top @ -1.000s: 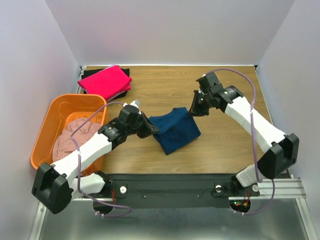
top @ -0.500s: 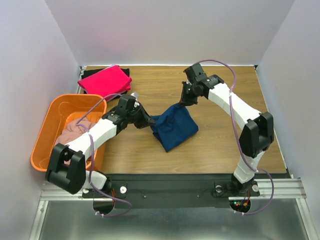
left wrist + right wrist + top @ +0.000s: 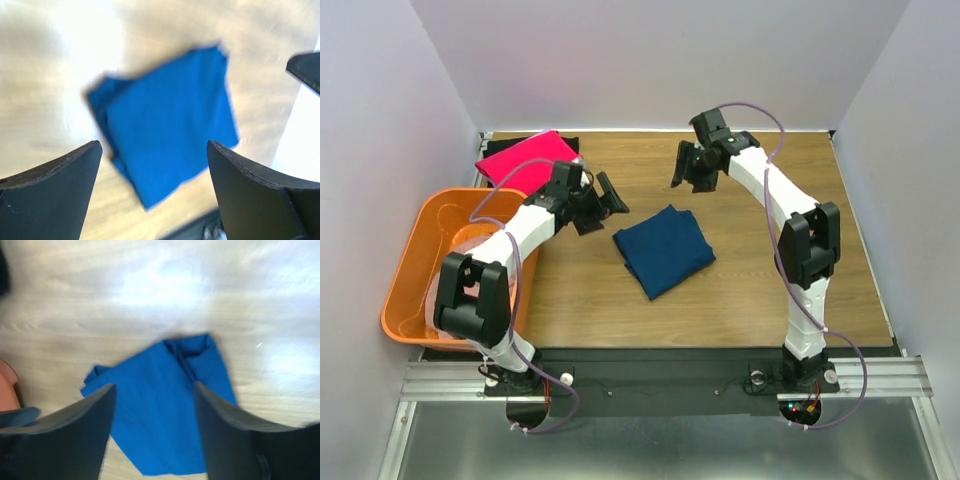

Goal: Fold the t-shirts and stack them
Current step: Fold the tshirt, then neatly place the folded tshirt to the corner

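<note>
Midway across the table lies the folded navy t-shirt; your left gripper and right gripper gape empty, apart from it. Pinch every layer at one folded edge, then carry it level onto the bright pink t-shirt.

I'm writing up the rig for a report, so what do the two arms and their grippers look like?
Both the left arm and right arm have white links with black joints. A thin purple cable loops along each. The left gripper and right gripper are black; their fingers are broad dark wedges.
</note>
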Robot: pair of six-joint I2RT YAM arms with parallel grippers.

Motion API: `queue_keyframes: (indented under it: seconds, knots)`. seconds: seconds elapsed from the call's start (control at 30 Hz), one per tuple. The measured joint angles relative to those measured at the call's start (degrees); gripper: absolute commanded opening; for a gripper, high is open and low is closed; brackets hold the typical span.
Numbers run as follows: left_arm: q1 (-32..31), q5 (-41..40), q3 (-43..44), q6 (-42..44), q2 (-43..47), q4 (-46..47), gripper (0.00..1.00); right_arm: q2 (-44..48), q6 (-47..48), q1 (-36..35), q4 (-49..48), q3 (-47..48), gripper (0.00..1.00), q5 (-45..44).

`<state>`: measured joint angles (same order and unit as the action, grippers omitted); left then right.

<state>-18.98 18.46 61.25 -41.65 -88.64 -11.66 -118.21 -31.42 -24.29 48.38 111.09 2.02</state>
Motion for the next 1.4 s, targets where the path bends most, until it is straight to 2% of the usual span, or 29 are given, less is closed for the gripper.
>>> queue_keyframes:
  seconds: [0.1, 0.2, 0.3, 0.5, 0.77, 0.93, 1.4]
  knots:
    - [0.55, -2.67, 5.01, 2.03, -0.72, -0.17, 0.98, 0.46, 0.68, 0.98, -0.57, 2.86, 0.71, -0.33]
    - [0.57, -3.08, 4.61, 2.64, 0.15, 1.14, 0.99, 2.69, 1.44, 1.2, -1.49, 1.88, 0.71, -0.52]
    - [0.35, -3.23, 0.04, 2.62, 1.97, 2.08, 0.98, 5.9, 1.95, 1.09, -1.53, -1.51, 0.71, 0.15]
    - [-1.38, -3.63, -9.86, 2.14, 6.67, 2.38, 0.98, 13.4, 2.75, 1.03, -3.43, -15.87, 0.71, 3.1]
    - [-5.27, -2.23, -24.39, -2.95, 16.0, 10.27, 0.98, 18.14, 3.19, 1.01, -7.41, -31.08, 0.71, 7.8]
    - [-6.43, -0.98, -30.14, -6.43, 18.45, 15.39, 0.98, 18.75, 4.26, 1.44, -9.49, -34.27, 0.71, 8.7]
    - [-10.6, -2.1, -35.12, -12.66, 16.02, 28.15, 0.98, 16.02, 6.4, 2.91, -15.08, -37.94, 0.7, 10.43]
